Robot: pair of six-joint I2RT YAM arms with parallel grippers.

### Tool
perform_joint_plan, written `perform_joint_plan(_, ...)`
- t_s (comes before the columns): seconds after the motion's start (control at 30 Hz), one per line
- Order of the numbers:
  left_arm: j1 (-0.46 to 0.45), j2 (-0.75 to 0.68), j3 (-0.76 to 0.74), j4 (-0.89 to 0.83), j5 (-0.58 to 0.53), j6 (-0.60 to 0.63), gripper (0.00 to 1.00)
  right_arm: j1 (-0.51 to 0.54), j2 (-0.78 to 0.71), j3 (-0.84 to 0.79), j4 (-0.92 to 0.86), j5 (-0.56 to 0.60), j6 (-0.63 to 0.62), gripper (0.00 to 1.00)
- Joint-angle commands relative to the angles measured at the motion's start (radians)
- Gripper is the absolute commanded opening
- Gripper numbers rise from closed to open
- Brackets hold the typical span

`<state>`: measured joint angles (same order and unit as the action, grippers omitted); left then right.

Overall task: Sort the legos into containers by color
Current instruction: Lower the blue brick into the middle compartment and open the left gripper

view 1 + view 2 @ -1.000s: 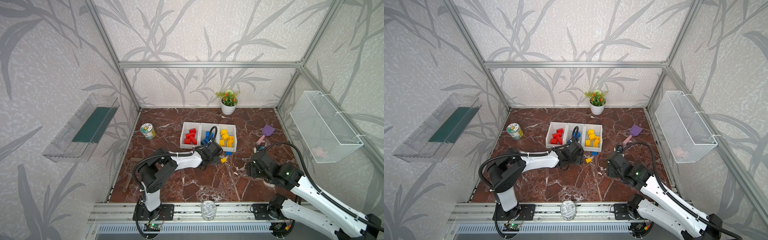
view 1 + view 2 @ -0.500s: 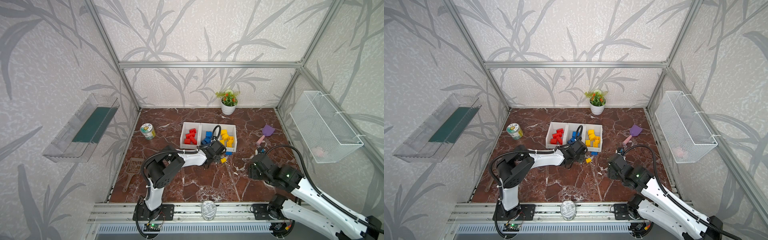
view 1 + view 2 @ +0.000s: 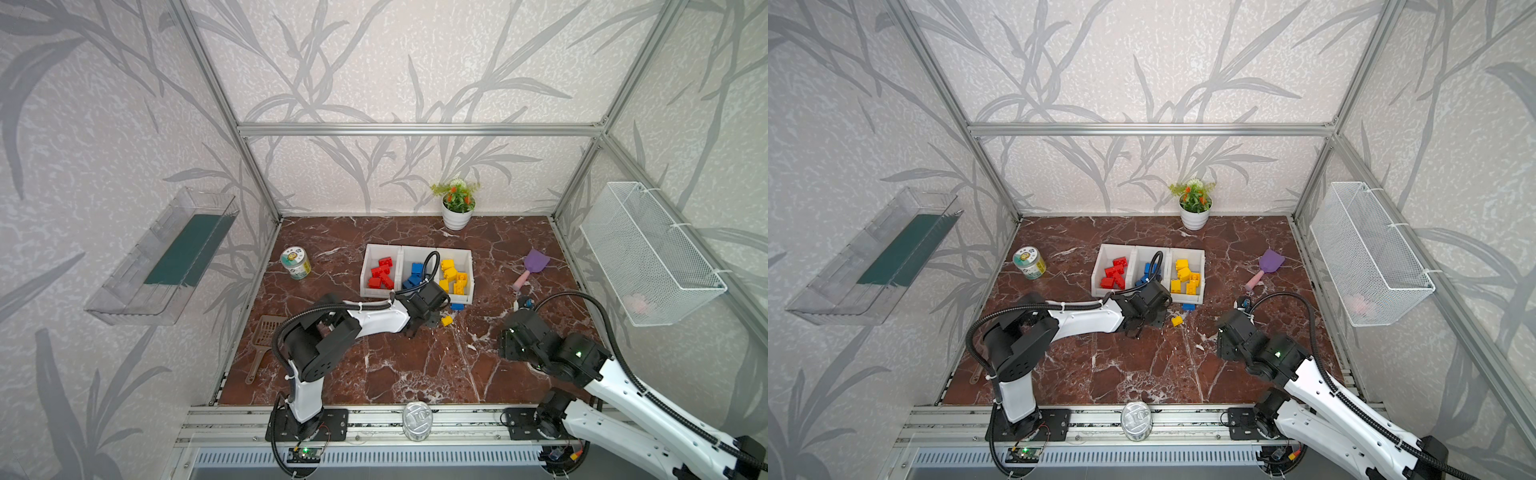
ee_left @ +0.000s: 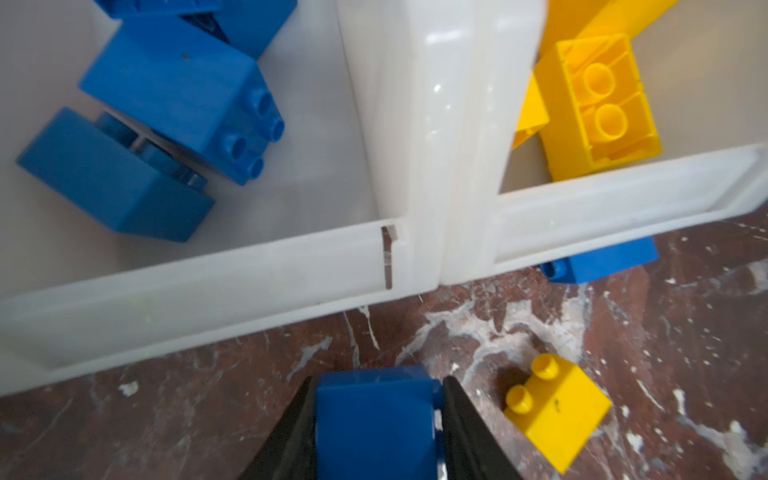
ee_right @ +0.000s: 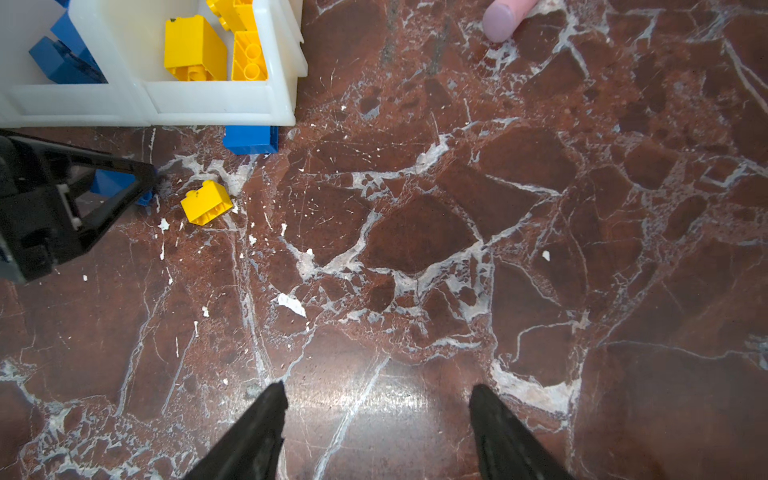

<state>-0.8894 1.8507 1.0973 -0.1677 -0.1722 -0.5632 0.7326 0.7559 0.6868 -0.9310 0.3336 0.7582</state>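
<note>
Narrowed since earlier, left pincer (image 4: 378,381) clamps blue lego (image 4: 374,419).

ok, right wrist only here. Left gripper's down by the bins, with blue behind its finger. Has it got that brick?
Observer: Yes. Left wrist view shows the left gripper clamped on a blue brick.
Operator: And the pink stub?
Observer: Handle of a purple toy shovel lying right of the containers.
Operator: Any reds sorted?
Observer: Yes, the leftmost bin holds only red bricks.
</note>
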Motion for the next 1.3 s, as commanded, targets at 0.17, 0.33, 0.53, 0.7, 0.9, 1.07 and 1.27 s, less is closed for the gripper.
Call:
perform_joint_plan(0.17, 0.009, -0.135, 0.054, -0.055, -0.028, 0.100, 0.41, -0.004, -0.012, -0.010, -0.028, 0.025, 0.019, 0.70)
perform_joint_plan(0.33, 0.079, -0.100, 0.148, -0.099, -0.061, 0.142, 0.41, -0.004, -0.025, -0.008, -0.032, 0.013, 0.013, 0.70)
perform_joint_plan(0.53, 0.172, 0.012, 0.277, -0.138, -0.015, 0.180, 0.41, -0.004, -0.055, -0.007, -0.043, 0.002, 0.020, 0.70)
perform_joint_plan(0.7, 0.192, 0.056, 0.312, -0.122, 0.005, 0.192, 0.46, -0.003, -0.076, -0.006, -0.074, 0.000, 0.033, 0.69)
perform_joint_plan(0.9, 0.192, 0.048, 0.301, -0.109, 0.016, 0.178, 0.59, -0.004, -0.096, 0.003, -0.095, 0.013, 0.045, 0.69)
perform_joint_plan(1.07, 0.194, 0.003, 0.264, -0.098, 0.010, 0.169, 0.62, -0.003, -0.083, 0.004, -0.089, 0.010, 0.043, 0.69)
perform_joint_plan(1.27, 0.204, -0.134, 0.139, -0.089, 0.010, 0.134, 0.63, -0.004, -0.029, 0.010, -0.028, 0.015, 0.005, 0.69)
